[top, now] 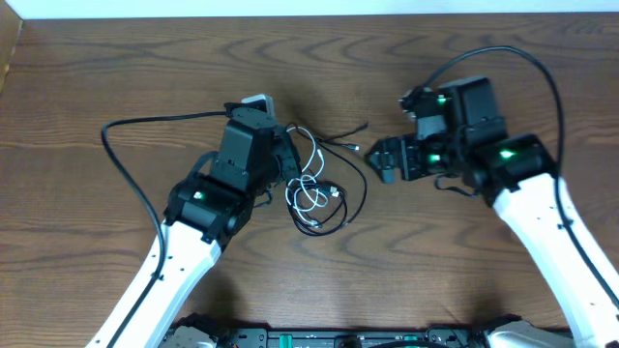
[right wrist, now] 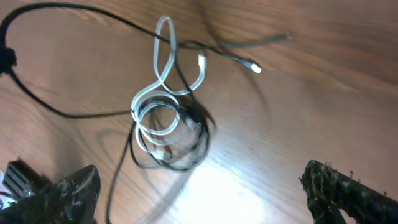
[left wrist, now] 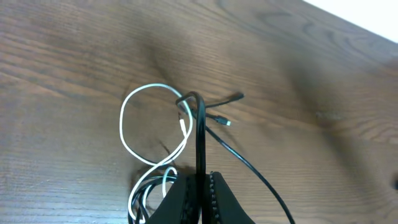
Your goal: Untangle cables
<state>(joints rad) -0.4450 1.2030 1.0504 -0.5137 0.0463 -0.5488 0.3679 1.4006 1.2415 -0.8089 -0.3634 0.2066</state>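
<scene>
The cables (top: 314,188) lie as one loose tangle on the wooden table (top: 116,68), about in its middle, between the two arms. In the tangle there is a white cable (top: 308,196) which makes several small loops. Thin black ones go around it and through it. Two black plug ends (top: 350,138) reach out of the tangle to the far right side and lie flat on the wood.

The left gripper (top: 288,159) is at the far left edge of the tangle. Its jaws are clenched. In the left wrist view a black cable (left wrist: 199,134) comes out from between the closed fingers (left wrist: 221,199), runs straight away from them and bends over like a hook beside the top of a white loop. So this gripper is grasping the black cable. In the same view the white cable makes one round loop to the left of the held cable, and more of its turns lie close to the left finger.

The right gripper (top: 379,160) is to the right of the tangle, near the plug ends but apart from the loops. It is released: its two fingers (right wrist: 71,186) stand wide apart with nothing between them. It is well above the table.

The thick black wire (top: 126,164) of the left arm curves over the table to the left of that arm.
</scene>
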